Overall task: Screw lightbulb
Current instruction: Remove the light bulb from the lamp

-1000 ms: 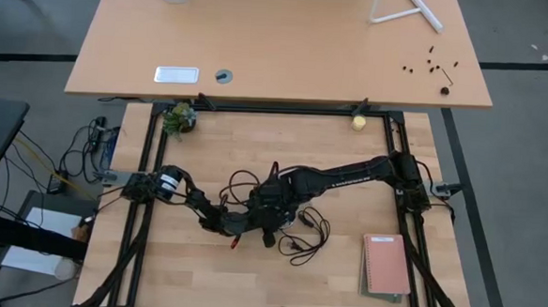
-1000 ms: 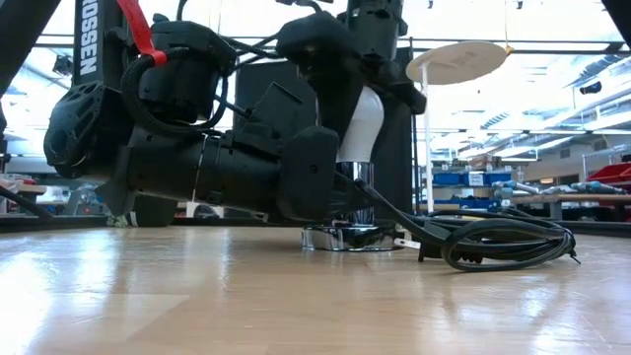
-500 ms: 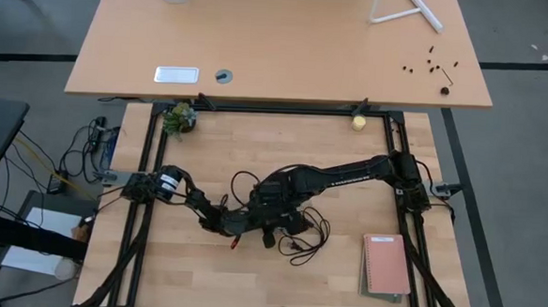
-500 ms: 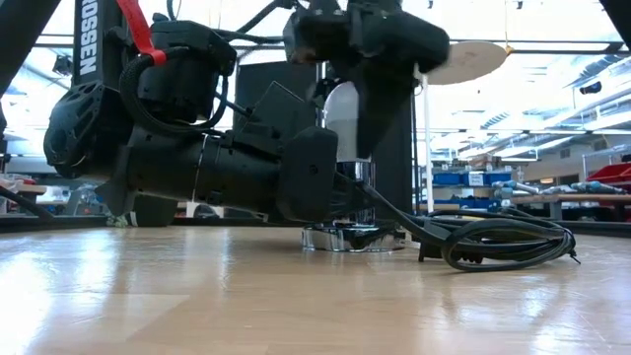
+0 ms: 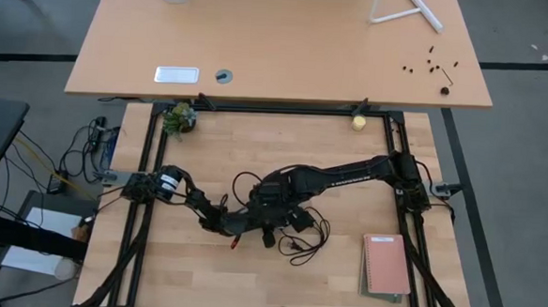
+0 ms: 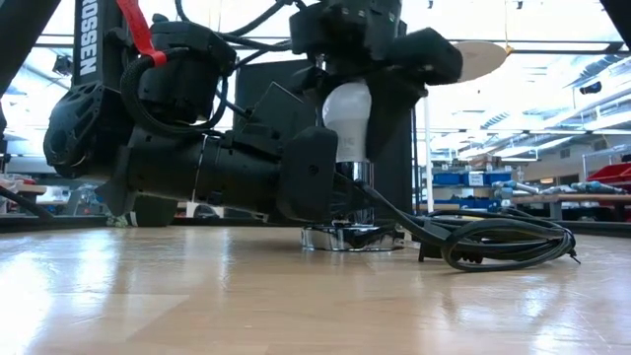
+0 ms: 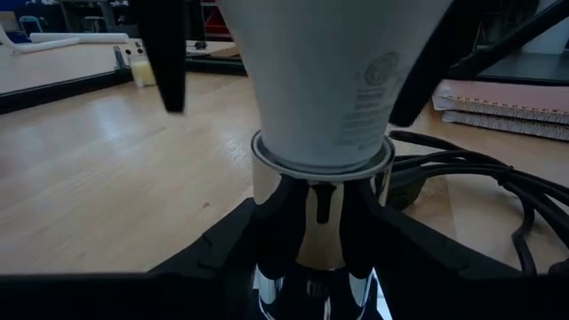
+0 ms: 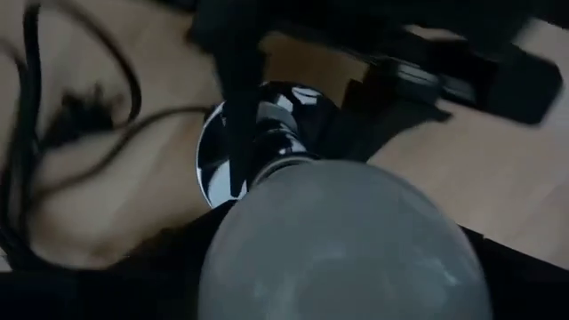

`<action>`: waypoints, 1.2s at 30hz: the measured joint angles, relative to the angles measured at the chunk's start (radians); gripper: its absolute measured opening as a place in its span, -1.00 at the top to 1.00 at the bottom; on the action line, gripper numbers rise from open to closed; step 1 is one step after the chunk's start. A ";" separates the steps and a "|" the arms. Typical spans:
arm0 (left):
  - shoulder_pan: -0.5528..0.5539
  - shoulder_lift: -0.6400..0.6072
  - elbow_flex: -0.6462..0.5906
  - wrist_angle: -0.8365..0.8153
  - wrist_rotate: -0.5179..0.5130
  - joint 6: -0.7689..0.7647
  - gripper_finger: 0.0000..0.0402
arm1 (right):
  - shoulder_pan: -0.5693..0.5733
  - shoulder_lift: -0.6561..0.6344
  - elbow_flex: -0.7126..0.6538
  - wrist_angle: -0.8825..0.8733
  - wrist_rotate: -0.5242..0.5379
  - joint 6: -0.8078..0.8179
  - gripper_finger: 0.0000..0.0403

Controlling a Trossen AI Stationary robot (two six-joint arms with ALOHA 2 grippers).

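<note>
The right gripper (image 6: 345, 99) hangs over the lightbulb (image 6: 345, 118), fingers spread to either side of its head, seemingly loosened between twists. The left gripper (image 7: 311, 222) lies low, clamped on the chrome socket (image 6: 350, 235) to steady it, bulb upright in it near the table's (image 5: 343, 279) middle; beyond lies a workshop

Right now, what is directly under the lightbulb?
Under the lightbulb stands a chrome socket on the wooden table; the left pincer clamps its neck. The bulb's screw base is hidden inside.
</note>
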 joint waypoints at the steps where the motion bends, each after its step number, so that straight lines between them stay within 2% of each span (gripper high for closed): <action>1: 0.000 0.000 0.000 0.000 0.000 0.000 0.04 | 0.000 0.000 0.006 -0.002 -0.001 0.057 -0.52; 10: -0.002 0.000 0.000 0.000 0.000 0.001 0.04 | 0.009 0.000 0.081 -0.050 -0.033 0.666 -0.94; 17: -0.003 0.000 0.000 0.000 0.001 0.001 0.04 | 0.009 0.000 0.085 -0.059 -0.013 1.234 -0.93; 19: -0.003 0.000 0.000 0.001 0.001 0.002 0.04 | 0.008 0.000 0.085 -0.063 0.004 1.341 -0.92; 26: -0.005 0.000 0.000 0.001 0.001 0.002 0.04 | 0.014 0.000 0.085 -0.068 0.048 1.527 -0.91; 30: -0.005 0.000 0.000 0.004 0.004 0.003 0.04 | 0.029 0.000 0.084 -0.062 0.096 1.565 -0.91; 36: -0.005 0.001 0.000 0.005 0.006 0.004 0.04 | 0.035 -0.001 0.055 -0.064 0.101 1.569 -0.88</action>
